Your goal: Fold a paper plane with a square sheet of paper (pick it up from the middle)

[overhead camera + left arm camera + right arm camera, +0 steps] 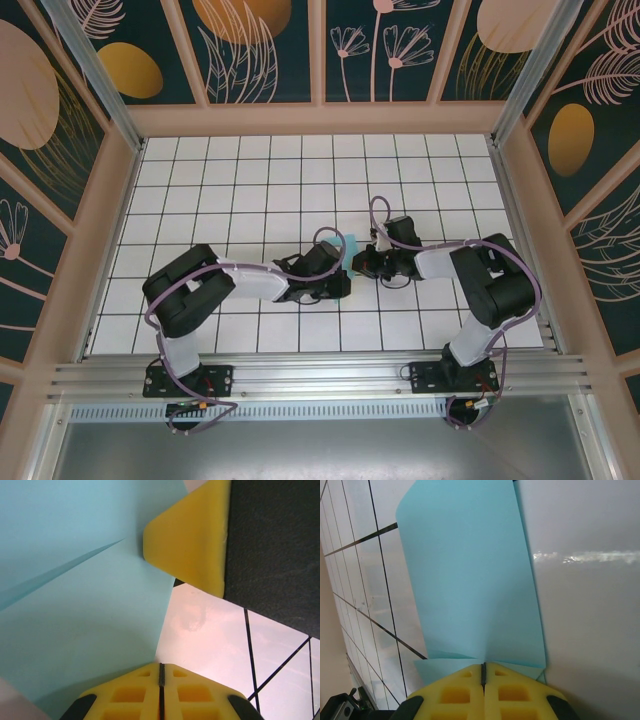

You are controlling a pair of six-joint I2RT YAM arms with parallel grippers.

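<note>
My right claw (pixel 483 666) is closed flat, its yellow fingers, moulded with square pockets, meeting on a thin dark seam and nipping the near end of the sheet of paper (pixel 470 580). From there the sheet stretches straight away from the fingers, its long axis pointing ahead of the claw. Its far left corner looks rounded, and a short fold line crosses it just ahead of the fingertips. The paper is thin, matt, plain light turquoise. Under it lies the glossy white table (pixel 355 605), ruled with thin black grid lines.

My left claw (pixel 161 666) is still open a crack, and the sheet runs down beside the gap between its fingers, so I read it as not yet pinched on the paper. Ahead of this claw and to its left the paper spreads wide and smooth, with one sharp straight crease slanting across it. Ahead to the right, my right claw's wedge-shaped yellow pad (pixel 192 540), black body behind it, touches the sheet's edge
</note>
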